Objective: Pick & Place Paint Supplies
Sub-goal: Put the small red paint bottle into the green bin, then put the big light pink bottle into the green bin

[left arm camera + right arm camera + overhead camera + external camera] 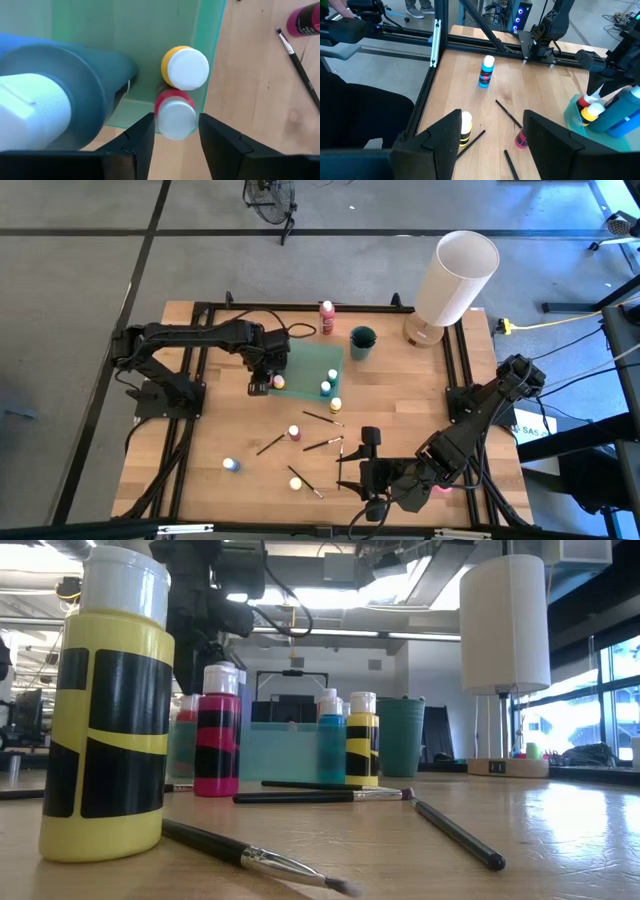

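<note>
The left end effector is positioned over the near-left corner of the translucent green tray on the counter. In the left wrist view its fingers stand on either side of a red paint bottle with a white cap; whether the pads touch the bottle cannot be told. A yellow paint bottle stands in the tray directly ahead of the red one, touching it, and a large blue bottle lies beside both. The right end effector hangs above the near edge of the counter with its fingers spread and nothing between them. Ahead of it on the counter stand a blue paint bottle, a yellow bottle and a pink bottle, with thin dark brushes scattered between them.
</note>
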